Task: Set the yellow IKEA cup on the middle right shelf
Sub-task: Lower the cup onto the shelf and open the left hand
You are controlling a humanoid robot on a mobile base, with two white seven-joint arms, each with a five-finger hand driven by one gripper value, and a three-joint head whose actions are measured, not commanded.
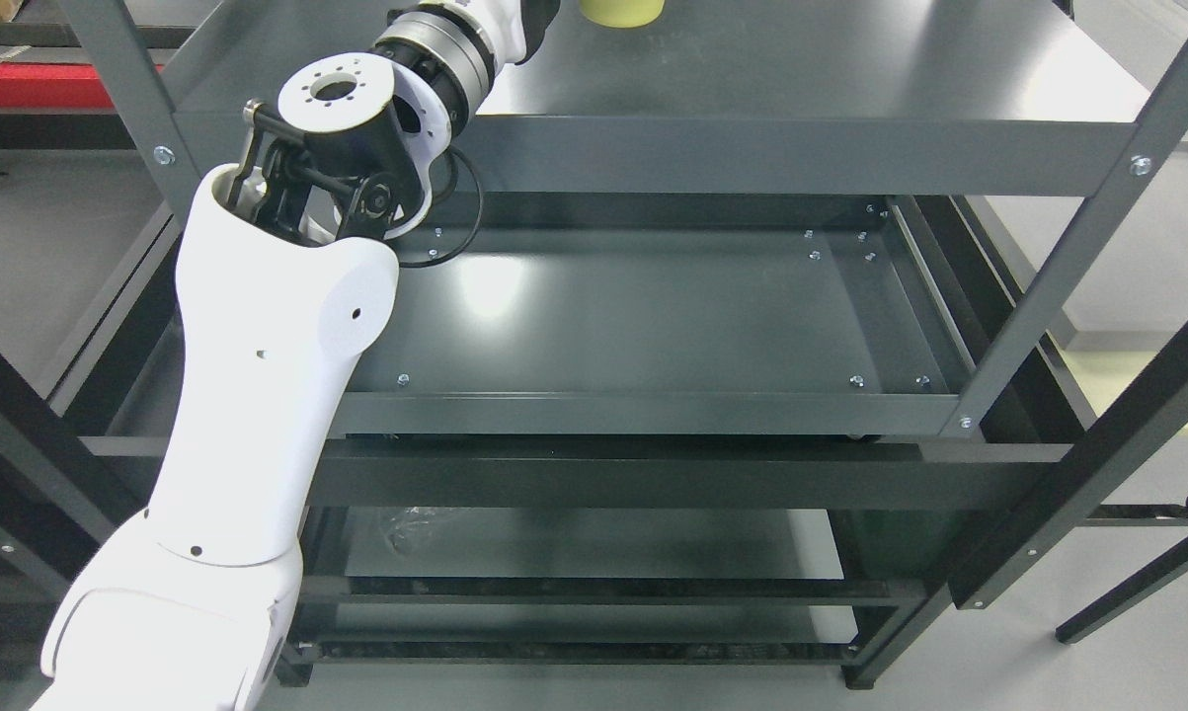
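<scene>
Yellow cup (621, 12) is at the frame's upper edge, only its base visible. Left arm (258, 395) reaches over the top shelf, hand cropped out, so grip can't be told. Middle shelf (653, 316) holds no cup; placement remains.

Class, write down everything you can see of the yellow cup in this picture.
Only the bottom part of the yellow cup shows; the picture's top edge cuts off the rest. It is pale yellow, matt, plastic by its look, with a rounded base. It seems to be upright, by the dark grey top shelf; whether it is gripped can't be told. The left arm reaches up just to its left; the hand itself cannot be seen.
</scene>
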